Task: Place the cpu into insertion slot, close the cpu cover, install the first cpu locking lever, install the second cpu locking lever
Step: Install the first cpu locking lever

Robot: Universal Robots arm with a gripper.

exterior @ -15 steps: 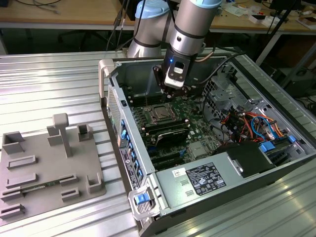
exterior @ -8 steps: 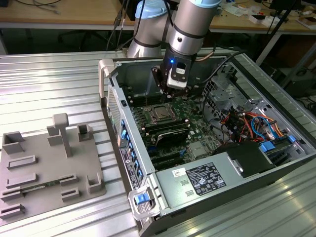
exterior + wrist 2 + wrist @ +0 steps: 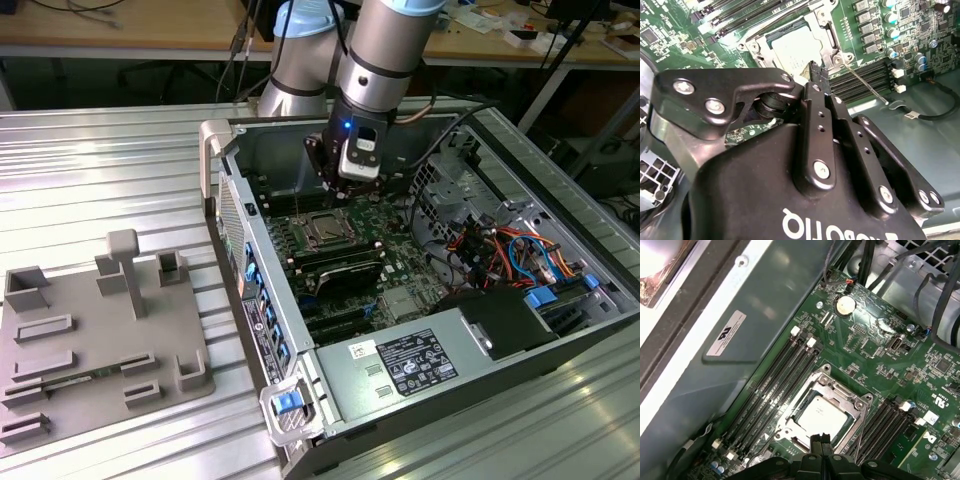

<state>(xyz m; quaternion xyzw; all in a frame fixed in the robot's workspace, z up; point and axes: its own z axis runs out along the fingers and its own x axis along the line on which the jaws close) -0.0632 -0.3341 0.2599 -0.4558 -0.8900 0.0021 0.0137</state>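
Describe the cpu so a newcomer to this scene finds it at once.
Start at the open grey computer case on the ribbed metal table and find the green motherboard inside. Near its middle, beneath the black gripper, a silvery metal cpu cover frames the cpu. It is the one flat, pale square plate; its neighbours on both sides are long black memory slots.

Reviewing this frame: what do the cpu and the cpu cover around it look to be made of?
The cpu: probably a metal face, matt silvery-grey, with a soft, even sheen in the first wrist view. The cpu cover: apparently thin stamped sheet metal, brighter and glossier, with sharp glints along its bent edges. Which alloy or plating either one has cannot be told.
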